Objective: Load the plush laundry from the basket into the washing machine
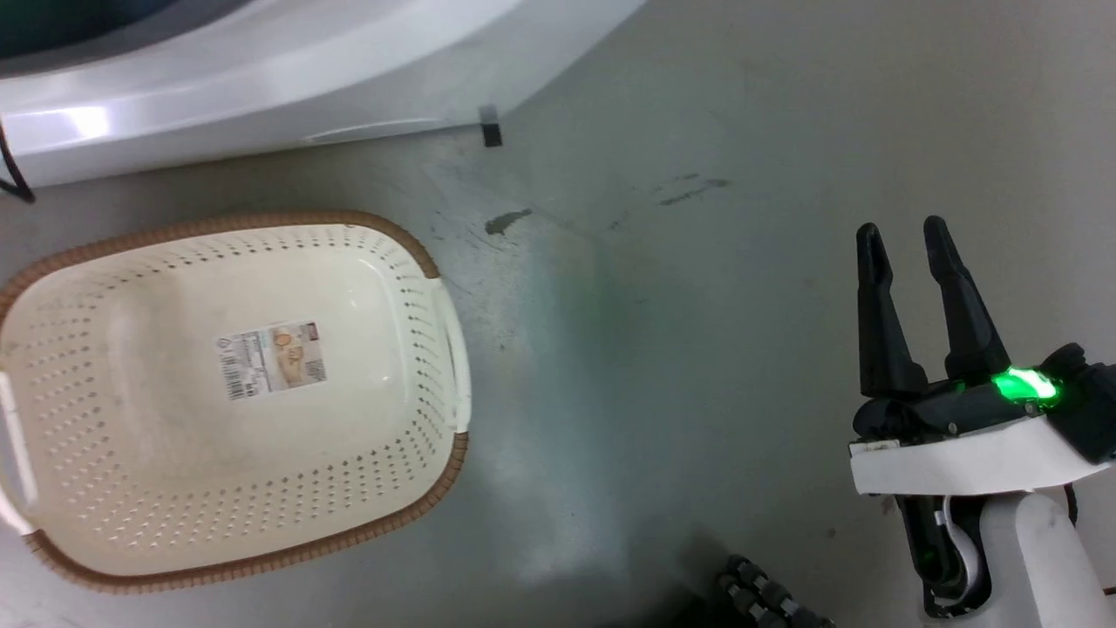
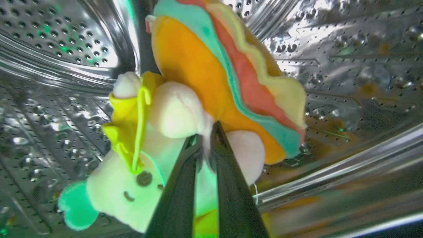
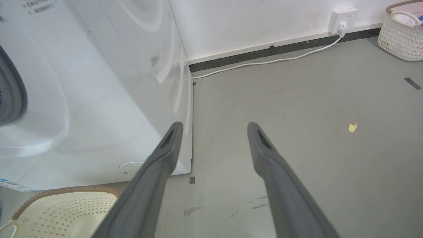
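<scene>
Left fingers [image 2: 180, 198] reach into the washing machine [image 2: 49, 39], pinching the plush laundry [image 2: 188, 66].

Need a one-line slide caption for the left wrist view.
Left gripper shut on the plush laundry, an orange layered bun and a pale yellow-trimmed toy, inside the washing machine drum.

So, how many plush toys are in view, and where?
2. The orange bun plush and the pale plush beside it, both hanging at the shut left gripper inside the drum. The basket holds none. More could hide behind them.
</scene>
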Motion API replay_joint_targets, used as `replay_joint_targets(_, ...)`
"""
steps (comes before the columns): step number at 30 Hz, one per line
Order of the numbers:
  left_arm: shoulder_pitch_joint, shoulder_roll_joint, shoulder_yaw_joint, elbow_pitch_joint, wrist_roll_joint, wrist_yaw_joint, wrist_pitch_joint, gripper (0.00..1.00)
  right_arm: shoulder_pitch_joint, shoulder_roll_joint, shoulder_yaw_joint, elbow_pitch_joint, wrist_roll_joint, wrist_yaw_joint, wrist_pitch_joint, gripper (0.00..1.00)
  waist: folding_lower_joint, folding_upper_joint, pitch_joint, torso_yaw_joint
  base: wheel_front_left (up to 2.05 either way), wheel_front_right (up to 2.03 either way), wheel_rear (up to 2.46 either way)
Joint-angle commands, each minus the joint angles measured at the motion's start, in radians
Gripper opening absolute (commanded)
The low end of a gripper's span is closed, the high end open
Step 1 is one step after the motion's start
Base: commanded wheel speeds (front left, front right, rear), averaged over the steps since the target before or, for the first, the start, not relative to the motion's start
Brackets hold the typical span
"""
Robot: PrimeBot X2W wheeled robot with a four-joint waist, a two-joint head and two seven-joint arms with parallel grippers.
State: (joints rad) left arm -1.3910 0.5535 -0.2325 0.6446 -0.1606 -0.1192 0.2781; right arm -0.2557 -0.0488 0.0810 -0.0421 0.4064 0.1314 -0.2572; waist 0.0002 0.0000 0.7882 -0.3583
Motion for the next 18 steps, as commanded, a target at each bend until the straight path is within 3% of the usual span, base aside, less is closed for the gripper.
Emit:
replay_joint_targets(1, -0.023, 0.003, -0.004, 0.017, -0.003, -0.006, 0.004, 0.0, -0.011, -0.001, 0.002, 0.004, 0.007, -0.001, -0.005, 1.0, -0.0002, 0.0, 0.006, -0.007, 0.0, 0.0, 0.0)
replay_joint_targets(7, -0.049, -0.004, -0.037, 0.107, -0.019, -0.009, 0.017, 0.0, -0.019, -0.001, -0.009, 0.024, 0.021, -0.001, -0.005, 1.0, -0.0002, 0.0, 0.002, 0.003, 0.0, 0.0, 0.0)
replay_joint_targets(8, -0.049, -0.008, -0.044, 0.115, -0.021, -0.009, 0.008, 0.05, -0.021, -0.001, -0.012, 0.023, 0.018, -0.001, -0.005, 1.0, -0.0002, 0.0, -0.003, 0.008, 0.0, 0.0, 0.0)
replay_joint_targets(9, -0.048, -0.01, -0.05, 0.12, -0.022, -0.01, -0.006, 0.94, -0.023, -0.001, -0.015, 0.023, 0.015, -0.001, -0.005, 1.0, -0.0002, 0.0, -0.008, 0.012, 0.0, 0.0, 0.0)
replay_joint_targets(10, -0.045, -0.013, -0.053, 0.128, -0.025, -0.01, -0.02, 1.0, -0.024, -0.001, -0.018, 0.022, 0.012, -0.001, -0.005, 1.0, -0.0002, 0.0, -0.016, 0.017, 0.0, 0.0, 0.0)
replay_joint_targets(15, 0.009, -0.037, -0.056, 0.161, -0.052, -0.009, -0.117, 1.0, -0.021, -0.001, -0.034, 0.019, -0.016, -0.001, -0.005, 1.0, -0.0002, 0.0, -0.085, 0.042, 0.0, 0.0, 0.0)
replay_joint_targets(18, 0.081, -0.09, -0.038, 0.17, -0.096, -0.003, -0.208, 1.0, 0.001, -0.001, -0.06, 0.019, -0.043, -0.001, -0.005, 1.0, -0.0002, 0.0, -0.15, 0.082, 0.0, 0.0, 0.0)
